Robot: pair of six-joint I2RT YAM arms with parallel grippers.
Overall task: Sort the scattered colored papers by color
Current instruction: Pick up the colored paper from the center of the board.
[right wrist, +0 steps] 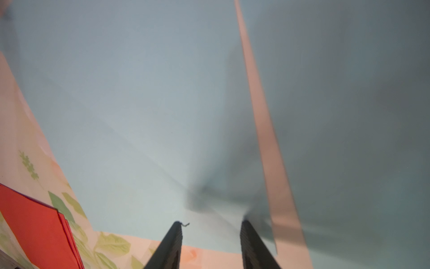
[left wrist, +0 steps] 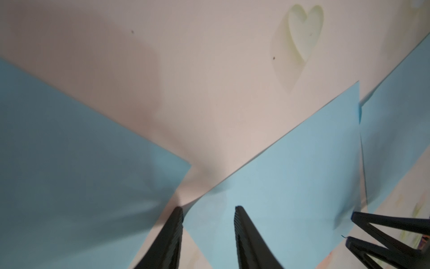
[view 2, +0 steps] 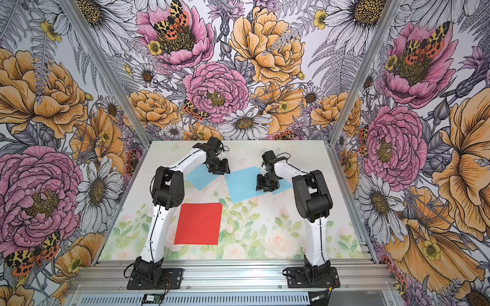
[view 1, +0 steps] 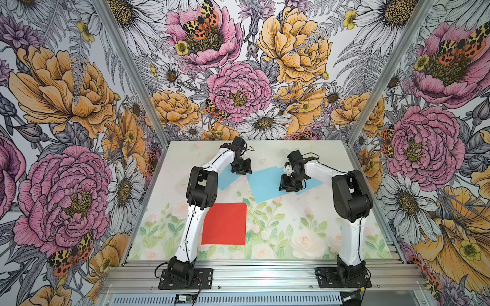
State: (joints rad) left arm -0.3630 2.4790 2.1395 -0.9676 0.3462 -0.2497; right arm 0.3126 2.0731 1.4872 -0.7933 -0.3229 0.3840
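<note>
A red paper (view 1: 224, 224) (view 2: 198, 224) lies flat at the front left of the table, and its edge in the right wrist view (right wrist: 35, 221) shows layered sheets. Three light blue papers lie further back: a left one (view 1: 225, 181) (left wrist: 69, 163), a middle one (view 1: 265, 185) (left wrist: 279, 174) and a right one (view 1: 314, 182) (left wrist: 395, 116). My left gripper (view 1: 241, 171) (left wrist: 208, 208) stands open, straddling the middle sheet's curled corner. Over the gap between the middle and right blue sheets, my right gripper (view 1: 289, 185) (right wrist: 211, 224) is open, close above the paper.
The tabletop (view 1: 305, 238) is printed with pale roses and leaves, and a pale heart (left wrist: 300, 35) shows beyond the blue sheets. Floral walls close in the left, right and back sides. An aluminium rail (view 1: 265, 275) carries both arm bases at the front.
</note>
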